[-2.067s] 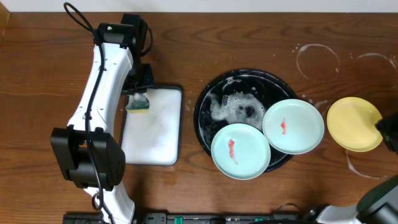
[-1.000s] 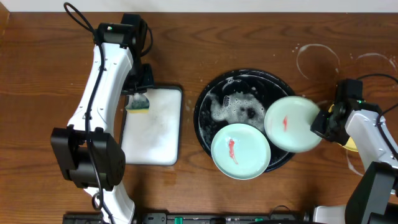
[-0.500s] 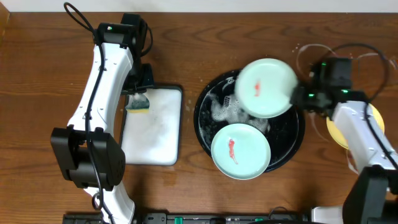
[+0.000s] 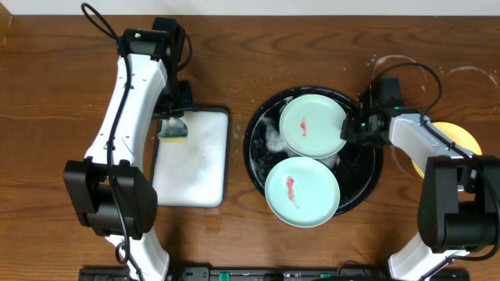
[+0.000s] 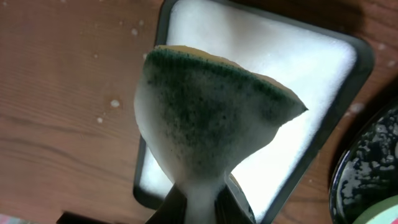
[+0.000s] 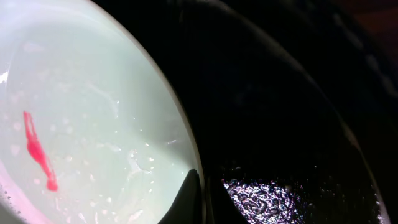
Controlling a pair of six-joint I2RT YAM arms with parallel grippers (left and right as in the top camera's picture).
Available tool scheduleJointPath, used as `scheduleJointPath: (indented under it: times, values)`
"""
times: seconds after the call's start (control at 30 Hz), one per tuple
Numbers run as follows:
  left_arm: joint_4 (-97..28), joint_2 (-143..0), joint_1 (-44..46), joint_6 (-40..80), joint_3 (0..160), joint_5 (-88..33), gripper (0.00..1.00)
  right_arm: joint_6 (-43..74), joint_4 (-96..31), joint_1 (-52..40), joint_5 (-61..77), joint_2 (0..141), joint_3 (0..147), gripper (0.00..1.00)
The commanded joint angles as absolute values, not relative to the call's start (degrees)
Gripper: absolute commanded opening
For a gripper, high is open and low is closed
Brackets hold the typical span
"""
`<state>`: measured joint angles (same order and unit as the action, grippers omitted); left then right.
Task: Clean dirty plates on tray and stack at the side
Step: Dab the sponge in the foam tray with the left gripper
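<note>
The black sudsy tray [image 4: 370, 173] sits at centre right. Two mint plates with red smears are on it: one at the front [image 4: 301, 190], one at the back [image 4: 312, 125]. My right gripper [image 4: 349, 131] is shut on the back plate's right rim. The right wrist view shows this plate [image 6: 93, 112], its smear [image 6: 37, 149], and my gripper [image 6: 202, 193] pinching its edge over the wet tray [image 6: 280, 124]. The yellow plate [image 4: 462, 134] lies on the wood at right, partly hidden by my right arm. My left gripper [image 4: 173, 117] is shut on a soapy sponge [image 4: 173, 130], also in the left wrist view [image 5: 211, 118].
A white rectangular tray [image 4: 195, 168] full of foam lies left of the black tray, under the sponge; it also shows in the left wrist view [image 5: 298, 56]. Whitish water rings [image 4: 398, 74] mark the wood at back right.
My right arm came in from the right, took the right mint plate by its rim and carried it left and back over the tray. The left arm has not moved.
</note>
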<state>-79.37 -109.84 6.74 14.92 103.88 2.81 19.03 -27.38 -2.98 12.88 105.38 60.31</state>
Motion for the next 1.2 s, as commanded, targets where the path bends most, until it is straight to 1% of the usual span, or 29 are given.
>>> scheduleJointPath:
  times: [0.0,0.13,0.2,0.47,0.73,0.87,0.93,1.17]
  values:
    - [-77.3,-110.0,6.6,14.0,101.4,0.5,0.08,20.1,-28.1,-3.2,12.3,105.8,60.8,0.01]
    - [-71.5,-110.0,6.6,14.3,96.2,0.4,0.08,16.3,-28.1,-3.2,12.0,105.8,60.8,0.01]
    - [-66.1,-110.0,6.6,14.7,90.4,0.4,0.08,14.1,-28.1,-3.2,11.8,105.9,60.8,0.01]
    - [-49.7,-110.1,6.7,14.8,76.8,-3.5,0.08,14.1,-28.5,-3.2,11.8,106.1,60.8,0.01]
    - [-36.7,-110.3,6.7,14.9,65.8,-3.4,0.07,14.1,-28.5,-3.2,11.8,106.1,60.8,0.01]
    - [-36.4,-110.0,6.7,14.8,66.0,-3.4,0.07,14.1,-28.5,-3.2,11.8,106.1,60.8,0.01]
    - [-38.3,-109.6,6.7,14.8,67.3,-3.4,0.07,14.1,-28.5,-3.2,11.8,106.1,60.8,0.01]
    - [-53.9,-107.2,6.7,14.8,80.4,-3.5,0.08,14.1,-28.5,-3.2,11.8,106.1,60.8,0.01]
